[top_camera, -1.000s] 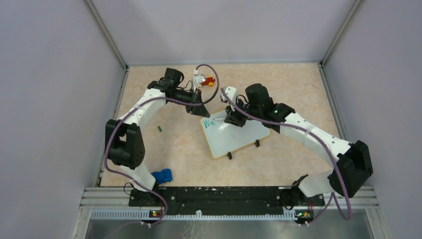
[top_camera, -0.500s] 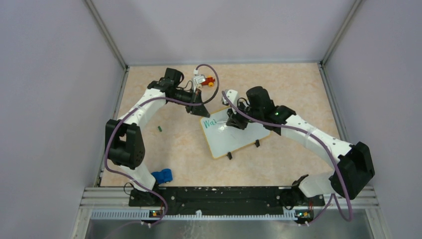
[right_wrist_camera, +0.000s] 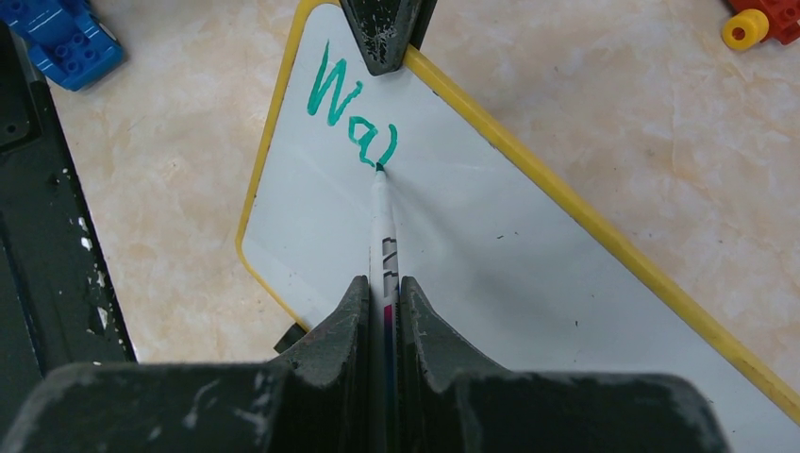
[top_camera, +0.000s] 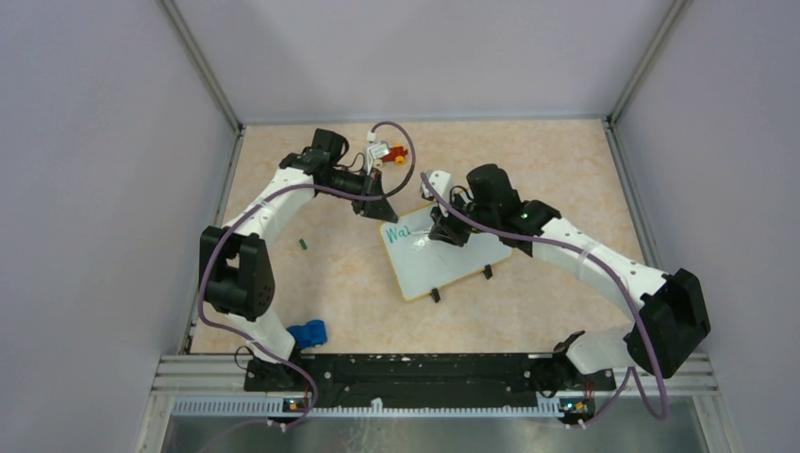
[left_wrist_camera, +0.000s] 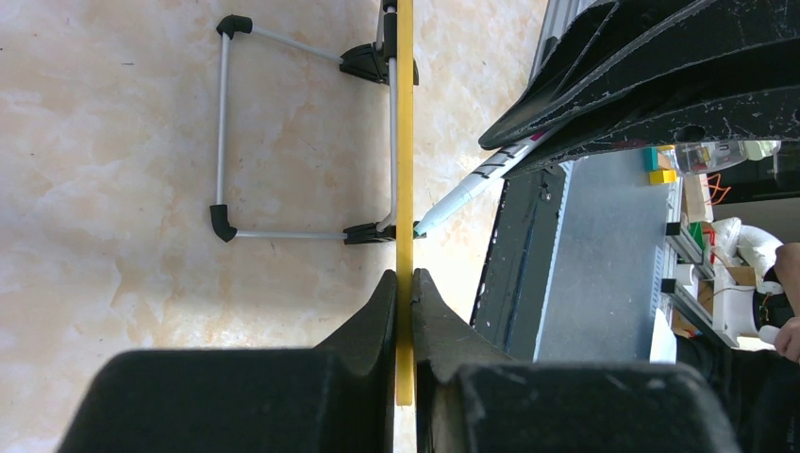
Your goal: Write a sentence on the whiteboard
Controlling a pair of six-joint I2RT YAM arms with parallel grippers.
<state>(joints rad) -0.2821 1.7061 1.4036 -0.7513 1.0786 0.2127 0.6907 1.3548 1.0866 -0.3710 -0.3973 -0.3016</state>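
Nearest your arms' bases, a blue block lies on the table, just beside the foot of the left arm. Farther in, on the left, a small green piece lies alone, well apart from the board.

At mid-table sits the whiteboard, turned askew to the table's edges, its two black feet along the near long side. Your right gripper hangs over the board's far-left part. Its fingers are clamped on a white marker, whose green tip touches the white surface at the foot of the last stroke.

The sentence so far reads "Wa" and one curved stroke, in green, close under the board's far-left corner. At that corner your left gripper pinches the yellow rim between its two fingers; the left wrist camera sees the board edge-on there.

Beyond, towards the table's far edge, a red and yellow toy lies near the left arm's purple cable.
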